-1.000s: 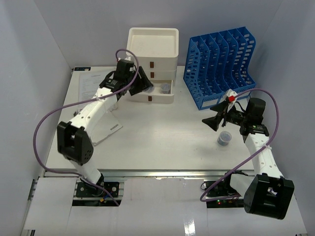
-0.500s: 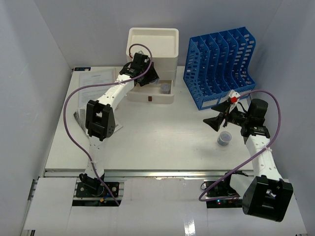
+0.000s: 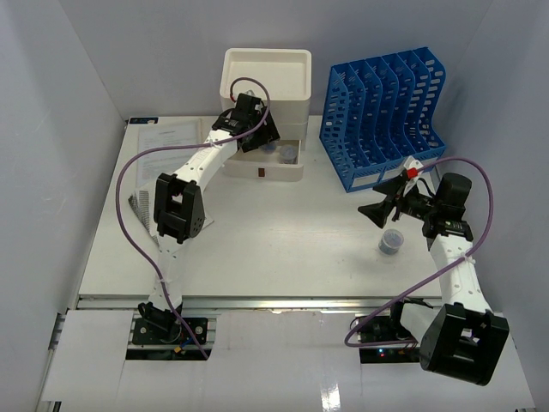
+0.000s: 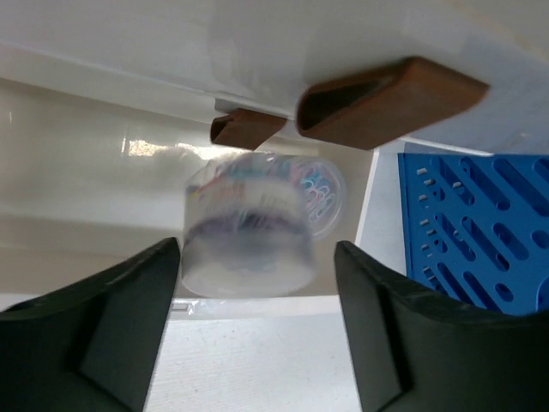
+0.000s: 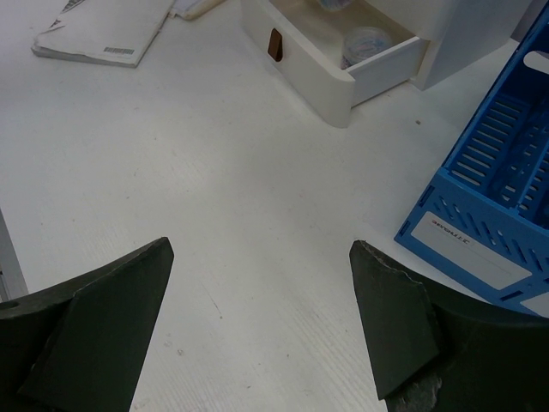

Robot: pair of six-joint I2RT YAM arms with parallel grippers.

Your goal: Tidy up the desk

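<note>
Top view: left hand [image 3: 262, 142] over open drawer [image 3: 274, 165] at far side of desk [image 3: 283, 232]; right hand [image 3: 382, 199] above small jar [image 3: 391, 242], mid-right.
Left wrist: hand released, clip tub [image 4: 249, 227] loose between fingers [image 4: 103, 326]; I judge drop-off step.
Right wrist: hand spread, empty.
Next: I retract left, lower right onto jar.

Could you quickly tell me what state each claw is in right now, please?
Left claw: open, with a blurred clear tub of paper clips between its tips, apparently not gripped.
Right claw: open, empty.
</note>
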